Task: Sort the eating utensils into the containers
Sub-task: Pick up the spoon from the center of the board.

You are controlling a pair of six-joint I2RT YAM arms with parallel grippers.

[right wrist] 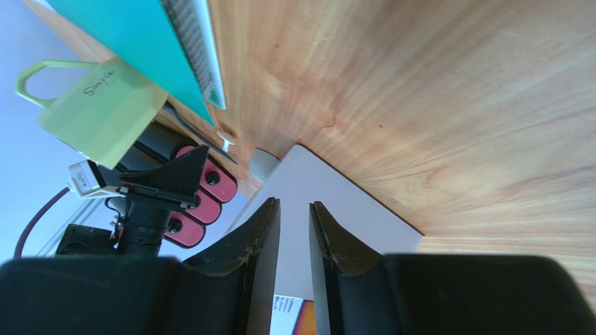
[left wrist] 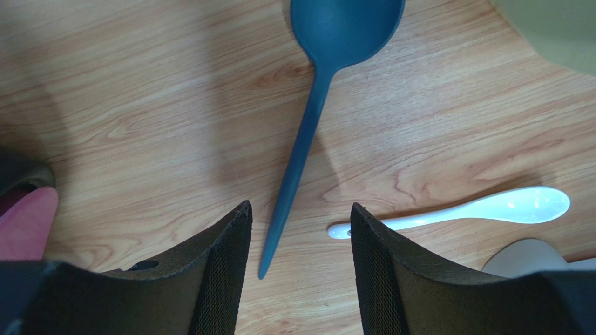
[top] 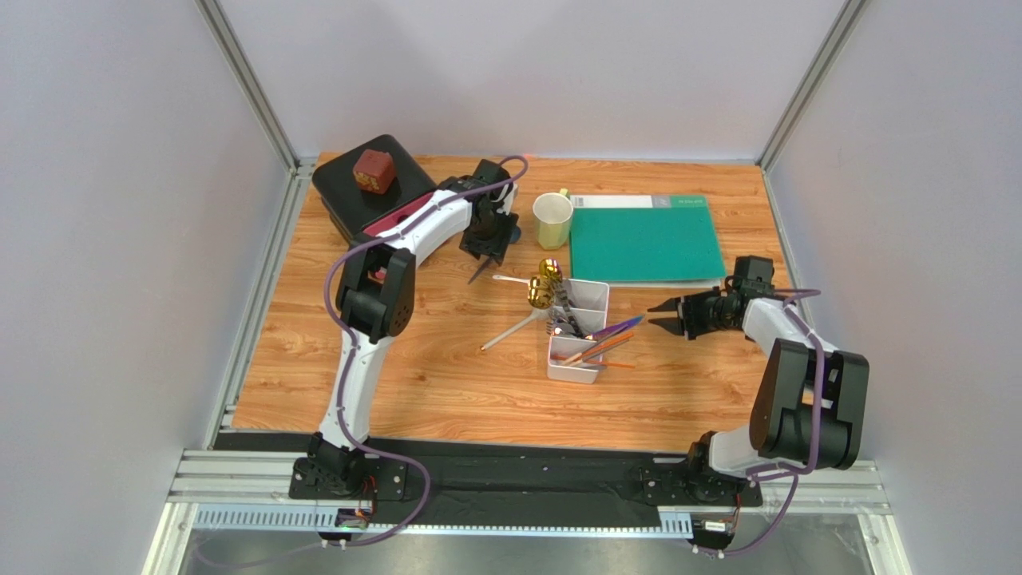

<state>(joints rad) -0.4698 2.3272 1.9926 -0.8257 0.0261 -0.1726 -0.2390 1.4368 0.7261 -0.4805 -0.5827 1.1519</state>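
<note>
A blue spoon point(left wrist: 308, 132) lies on the wooden table, its handle end between my left gripper's point(left wrist: 299, 208) open fingers, just above it. A white spoon point(left wrist: 490, 208) lies to its right. From above, my left gripper point(top: 486, 255) is at the back by the blue spoon point(top: 480, 271) and white spoon point(top: 513, 279). The white divided tray point(top: 573, 374) holds purple utensils point(top: 618, 326), orange-brown sticks point(top: 600, 347) and silver ones. Gold utensils point(top: 546, 288) sit at its far corner. A white utensil point(top: 510, 333) lies left of it. My right gripper point(top: 663, 314) hovers right of the tray, slightly open and empty point(right wrist: 294, 202).
A black box with pink drawers point(top: 372, 198) carries a red-brown block point(top: 374, 171) at the back left. A pale green mug point(top: 552, 219) and a teal mat point(top: 645, 240) lie at the back. The mug point(right wrist: 98, 105) and the tray wall point(right wrist: 336, 202) show in the right wrist view.
</note>
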